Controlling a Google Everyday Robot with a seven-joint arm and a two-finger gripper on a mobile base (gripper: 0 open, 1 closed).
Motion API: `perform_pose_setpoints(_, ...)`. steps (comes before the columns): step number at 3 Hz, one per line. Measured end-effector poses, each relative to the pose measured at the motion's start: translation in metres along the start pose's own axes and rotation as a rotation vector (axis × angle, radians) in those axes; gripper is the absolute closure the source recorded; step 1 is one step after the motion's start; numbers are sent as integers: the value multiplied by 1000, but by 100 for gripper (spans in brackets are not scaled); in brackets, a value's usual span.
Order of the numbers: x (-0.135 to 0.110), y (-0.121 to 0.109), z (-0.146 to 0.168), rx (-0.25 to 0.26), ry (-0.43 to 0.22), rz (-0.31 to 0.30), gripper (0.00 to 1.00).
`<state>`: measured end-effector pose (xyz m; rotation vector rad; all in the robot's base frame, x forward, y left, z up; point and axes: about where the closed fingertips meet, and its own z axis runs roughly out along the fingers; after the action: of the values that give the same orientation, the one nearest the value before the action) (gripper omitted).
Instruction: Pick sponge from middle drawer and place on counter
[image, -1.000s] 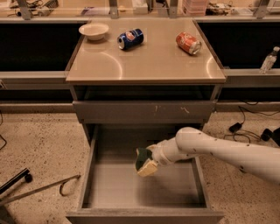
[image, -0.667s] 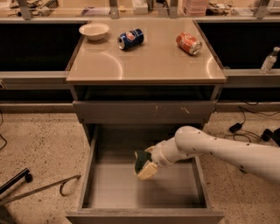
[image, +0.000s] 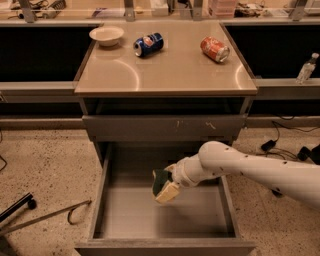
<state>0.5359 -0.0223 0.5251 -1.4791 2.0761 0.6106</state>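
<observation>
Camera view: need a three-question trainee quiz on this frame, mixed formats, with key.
1. True or false: the gripper is above the counter.
2. What lies on the counter? A) a bowl, a blue can and a red can B) a sponge C) a bottle
3. What is the gripper shut on?
Key: 1 false, it is down in the open middle drawer; 2 A; 3 the sponge.

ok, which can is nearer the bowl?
The blue can, beside the bowl; the red can lies further right. Claw is in the middle drawer, gripping the sponge.
</observation>
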Motion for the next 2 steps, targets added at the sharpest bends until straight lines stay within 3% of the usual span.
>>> perform_pose_setpoints(1, -49, 6, -46, 65, -39, -88, 100)
perform_pose_setpoints(2, -128, 18, -116, 109, -142, -216, 100)
